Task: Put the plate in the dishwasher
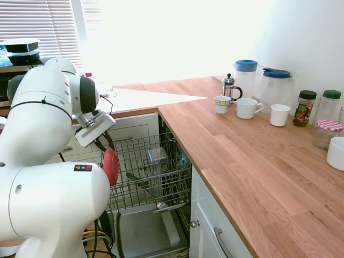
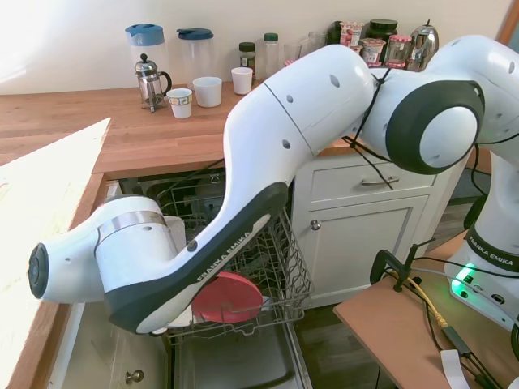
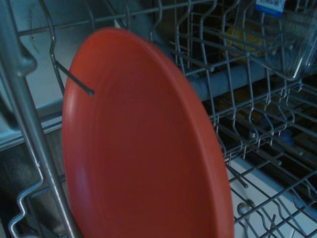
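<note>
The salmon-pink plate (image 1: 111,166) stands on edge at the left end of the dishwasher's (image 1: 172,180) pulled-out wire rack, right below my gripper (image 1: 104,145). From the other side the plate (image 2: 231,298) shows low in the rack's (image 2: 285,261) near corner, half hidden behind my forearm. In the wrist view the plate (image 3: 143,148) fills most of the picture, tilted, with one rack tine (image 3: 74,82) crossing in front of its rim. The gripper itself is hidden in the second exterior view.
A small glass container (image 1: 157,156) sits in the rack. The grey door panel (image 1: 142,231) lies open below. The wooden counter (image 1: 252,156) carries mugs (image 1: 248,108), a French press (image 1: 230,88), jugs (image 1: 277,86) and jars (image 1: 305,108). White cabinets (image 2: 369,231) flank the dishwasher.
</note>
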